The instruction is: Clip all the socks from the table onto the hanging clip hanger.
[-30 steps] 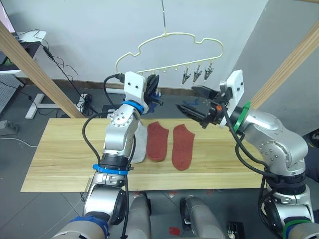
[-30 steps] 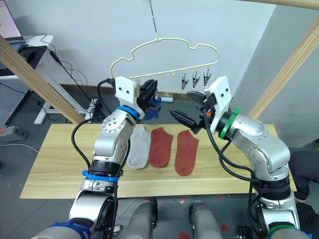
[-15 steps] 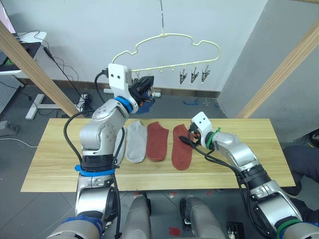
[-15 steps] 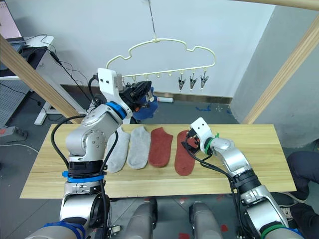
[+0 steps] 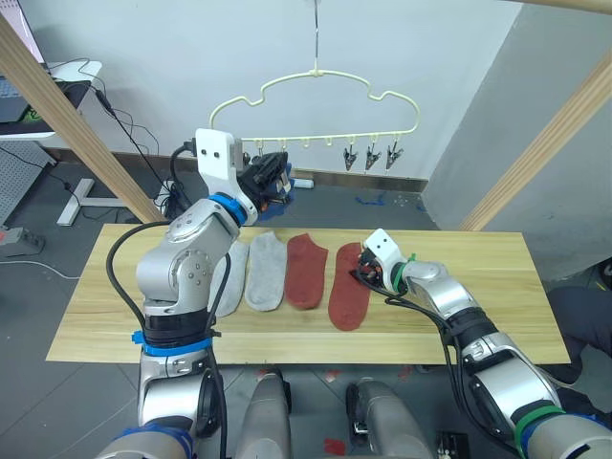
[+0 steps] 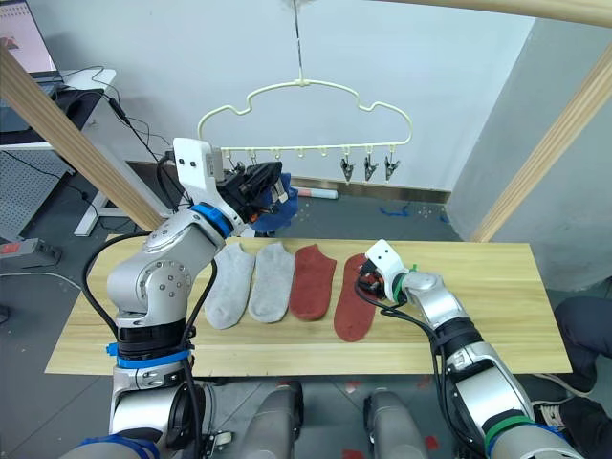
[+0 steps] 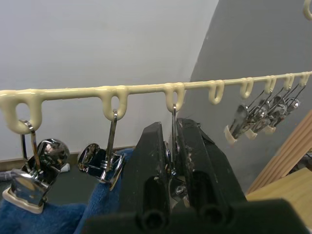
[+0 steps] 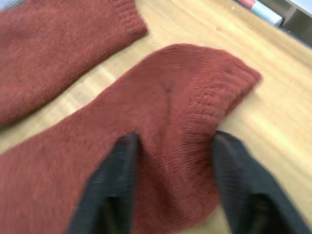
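The pale-yellow clip hanger (image 5: 316, 86) hangs above the table (image 5: 115, 316). My left gripper (image 5: 274, 178) is raised to its clip row, shut on one metal clip (image 7: 172, 146). Blue sock fabric (image 7: 58, 219) hangs from the neighbouring clips. Two grey socks (image 5: 230, 277) (image 5: 266, 271) and two rust-red socks (image 5: 306, 271) (image 5: 346, 292) lie in a row on the table. My right gripper (image 5: 361, 274) is down on the cuff of the rightmost red sock (image 8: 170, 97). Its fingers (image 8: 117, 165) stand apart, pressed into the fabric, which humps up between them.
Thick wooden frame poles (image 5: 76, 124) (image 5: 535, 153) slant up at both sides. Three free clips (image 5: 371, 159) hang at the hanger's right end. A desk and cables (image 5: 57, 86) stand behind the table on the left.
My right arm came down from beside the hanger to the rightmost red sock, and its fingers narrowed. My left gripper shifted left along the clip row. The camera moved slightly.
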`<action>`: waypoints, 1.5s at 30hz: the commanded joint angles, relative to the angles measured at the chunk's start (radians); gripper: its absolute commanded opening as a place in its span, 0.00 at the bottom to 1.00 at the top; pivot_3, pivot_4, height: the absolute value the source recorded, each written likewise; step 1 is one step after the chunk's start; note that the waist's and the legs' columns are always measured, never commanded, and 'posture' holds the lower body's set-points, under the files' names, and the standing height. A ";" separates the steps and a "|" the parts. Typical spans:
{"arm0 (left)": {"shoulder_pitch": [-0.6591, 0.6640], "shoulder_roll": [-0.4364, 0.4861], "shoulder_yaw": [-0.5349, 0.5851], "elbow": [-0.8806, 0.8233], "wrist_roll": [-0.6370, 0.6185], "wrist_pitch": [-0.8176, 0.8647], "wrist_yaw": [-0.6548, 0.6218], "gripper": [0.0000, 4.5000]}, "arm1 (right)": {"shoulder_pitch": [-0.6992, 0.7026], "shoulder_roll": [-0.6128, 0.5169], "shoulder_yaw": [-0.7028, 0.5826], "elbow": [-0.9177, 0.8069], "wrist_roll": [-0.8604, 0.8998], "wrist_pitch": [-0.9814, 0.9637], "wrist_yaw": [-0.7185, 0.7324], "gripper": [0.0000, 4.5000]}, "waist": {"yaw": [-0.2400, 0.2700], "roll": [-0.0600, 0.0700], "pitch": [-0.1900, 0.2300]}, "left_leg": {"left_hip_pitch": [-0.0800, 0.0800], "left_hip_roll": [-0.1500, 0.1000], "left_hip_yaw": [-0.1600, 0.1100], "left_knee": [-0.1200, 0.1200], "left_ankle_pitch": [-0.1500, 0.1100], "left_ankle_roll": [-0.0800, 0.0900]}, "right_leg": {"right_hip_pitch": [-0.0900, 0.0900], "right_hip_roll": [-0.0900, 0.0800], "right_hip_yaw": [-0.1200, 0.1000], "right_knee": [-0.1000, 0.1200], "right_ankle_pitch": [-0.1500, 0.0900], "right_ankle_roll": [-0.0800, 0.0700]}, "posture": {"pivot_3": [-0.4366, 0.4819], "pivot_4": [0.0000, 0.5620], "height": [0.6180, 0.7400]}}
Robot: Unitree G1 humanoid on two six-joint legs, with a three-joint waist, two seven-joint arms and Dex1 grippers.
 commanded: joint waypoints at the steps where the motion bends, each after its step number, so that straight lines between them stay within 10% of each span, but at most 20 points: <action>1: -0.003 0.015 0.005 -0.016 -0.012 0.006 -0.005 0.02 | 0.050 -0.013 0.009 -0.042 -0.027 0.023 0.014 0.22 | -0.003 0.000 0.000 | 0.000 0.000 0.000 0.000 0.000 0.000 | 0.000 0.000 0.000 0.000 0.000 0.000 | 0.58 0.43 1.00; 4: -0.019 0.018 -0.005 0.010 -0.009 -0.002 -0.016 0.02 | 0.080 -0.026 0.000 -0.115 -0.030 0.030 0.013 0.01 | -0.005 0.000 0.000 | 0.000 0.000 0.000 0.000 0.000 0.000 | 0.000 0.000 0.000 0.001 0.000 0.000 | 0.57 0.42 1.00; 18: -0.111 -0.071 0.328 0.177 -0.640 0.446 0.150 0.02 | 0.166 -0.048 -0.167 -0.932 0.379 0.439 0.128 0.01 | -0.017 0.000 0.000 | -0.001 0.001 -0.002 0.000 0.001 -0.001 | -0.002 0.000 -0.001 0.004 -0.003 0.004 | 0.53 0.42 1.00; 45: -0.076 -0.009 0.256 0.159 -0.929 0.395 0.337 0.02 | 0.105 -0.054 -0.185 -1.008 0.558 0.560 0.089 0.01 | -0.007 0.000 0.000 | -0.002 -0.001 -0.001 0.000 0.000 -0.001 | -0.003 0.000 0.000 0.002 -0.002 0.004 | 0.54 0.44 1.00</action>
